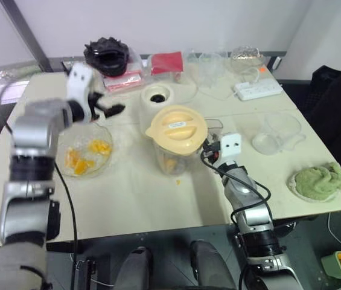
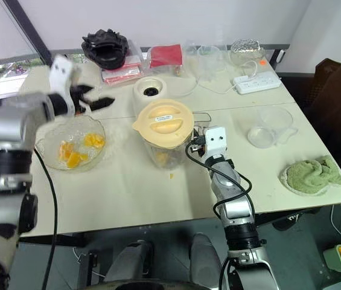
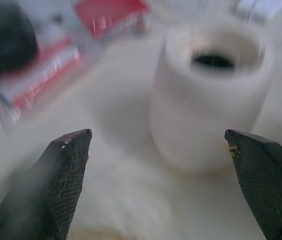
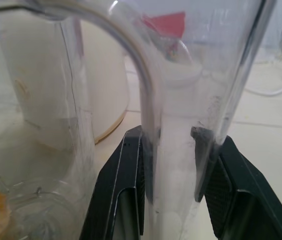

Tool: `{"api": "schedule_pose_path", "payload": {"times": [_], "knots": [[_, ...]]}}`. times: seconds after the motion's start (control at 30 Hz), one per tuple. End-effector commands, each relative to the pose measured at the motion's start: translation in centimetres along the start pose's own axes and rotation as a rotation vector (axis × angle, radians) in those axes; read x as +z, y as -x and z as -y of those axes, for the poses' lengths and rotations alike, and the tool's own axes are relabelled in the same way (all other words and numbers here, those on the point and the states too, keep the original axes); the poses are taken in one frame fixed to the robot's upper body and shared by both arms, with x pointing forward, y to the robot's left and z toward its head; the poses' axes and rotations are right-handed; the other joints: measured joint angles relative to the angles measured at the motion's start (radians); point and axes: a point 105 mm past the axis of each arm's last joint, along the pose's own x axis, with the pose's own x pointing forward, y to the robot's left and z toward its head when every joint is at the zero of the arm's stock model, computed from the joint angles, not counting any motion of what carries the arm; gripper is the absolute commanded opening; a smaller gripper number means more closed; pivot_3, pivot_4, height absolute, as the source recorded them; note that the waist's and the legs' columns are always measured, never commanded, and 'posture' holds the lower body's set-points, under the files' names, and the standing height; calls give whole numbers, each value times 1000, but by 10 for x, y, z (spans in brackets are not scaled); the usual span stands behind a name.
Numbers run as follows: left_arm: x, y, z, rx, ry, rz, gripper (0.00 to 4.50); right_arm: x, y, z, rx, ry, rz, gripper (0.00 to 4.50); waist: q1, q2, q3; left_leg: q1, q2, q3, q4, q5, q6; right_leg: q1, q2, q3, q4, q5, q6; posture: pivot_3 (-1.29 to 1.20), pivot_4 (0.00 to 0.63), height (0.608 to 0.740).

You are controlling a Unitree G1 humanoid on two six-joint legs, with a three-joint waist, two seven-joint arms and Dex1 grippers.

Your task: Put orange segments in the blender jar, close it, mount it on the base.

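Mid-frame, the jar (image 1: 173, 158) holds segments (image 2: 161, 158) and wears its lid (image 1: 176, 128). My right pincer (image 4: 173, 150) clamps its handle (image 4: 150, 100), my left pincer (image 3: 155, 135) gapes wide. Mounting on the base (image 1: 157, 95) is left to do.

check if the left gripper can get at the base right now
Probably yes: the left gripper is open and faces the base, with only bare table between them. The jar stands off to the side.

I take this for a test room dressed up as a kitchen: a bare white wall (image 1: 218, 24), one plain cream surface (image 1: 158, 199), a power strip (image 1: 258, 90) lying among a blender jar (image 1: 171, 158), its base (image 1: 157, 99), a glass bowl (image 1: 105, 162) and a green cloth (image 1: 321, 180).
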Motion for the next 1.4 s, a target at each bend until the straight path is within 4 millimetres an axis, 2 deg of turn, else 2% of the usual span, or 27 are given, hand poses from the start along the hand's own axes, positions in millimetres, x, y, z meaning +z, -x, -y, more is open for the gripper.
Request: {"api": "schedule_pose_path", "payload": {"times": [0.03,0.13,0.27,0.4,0.5,0.7,0.77,0.8,0.97,1.1,1.23,1.3,1.4], "knots": [[6,16,32,-122,-98,134,4484,44,-3,7,-9,-7,118,1375,7,-1,1,-3,0,0,1,0,-1,-3,0,0,2,0,0,0,150,740],[-9,21,52,-186,-18,141,4484,57,-4,11,-12,-18,132,1375,21,-1,1,-10,0,0,1,4,-7,-12,-1,0,6,1,-2,0,150,740],[-24,18,63,-174,-14,135,4484,70,-5,14,-13,-30,142,1375,24,-1,2,-13,0,-2,1,6,-10,-15,0,-2,7,3,-5,0,150,740],[-25,14,73,-176,16,150,4484,79,-5,18,-16,-45,158,1375,19,-2,2,-12,0,-1,2,6,-10,-14,1,-2,7,3,-5,0,150,740],[-26,14,82,-199,16,166,4484,94,-5,25,-24,-46,181,1375,15,-1,2,-12,0,-1,2,6,-10,-14,1,-2,7,3,-5,0,150,740],[-26,24,100,-275,18,216,4484,148,-16,39,-14,14,215,1375,15,0,3,-12,1,0,2,6,-10,-15,1,-1,7,4,-5,0,150,740],[-27,25,104,-281,19,220,4484,160,-19,42,-10,18,216,1375,14,0,4,-12,1,0,1,6,-10,-15,1,-1,7,4,-5,0,150,740],[-27,25,107,-285,20,230,4484,169,-22,43,-1,40,218,1375,16,0,4,-12,1,0,1,6,-10,-15,1,-1,7,4,-5,0,150,740],[-19,33,112,-268,52,325,4484,236,-52,38,19,115,260,1375,13,2,6,-12,1,2,2,7,-10,-16,1,-1,7,4,-6,0,150,740],[-14,39,116,-230,41,383,4484,269,-72,35,7,102,265,1375,15,2,6,-12,1,1,0,6,-10,-16,1,-2,7,4,-6,0,150,740],[-15,41,119,-201,38,388,4484,281,-86,31,15,76,269,1375,16,2,6,-13,1,1,0,6,-10,-16,1,-1,7,4,-6,0,150,740],[-17,45,115,-167,33,388,4484,286,-97,20,25,60,279,1375,15,2,6,-13,1,1,1,6,-10,-16,1,-1,7,4,-6,0,150,740],[-18,50,114,-142,38,387,4484,283,-112,12,16,38,273,1375,9,2,6,-13,1,2,0,6,-10,-17,1,-1,7,5,-7,0,150,740]]}}
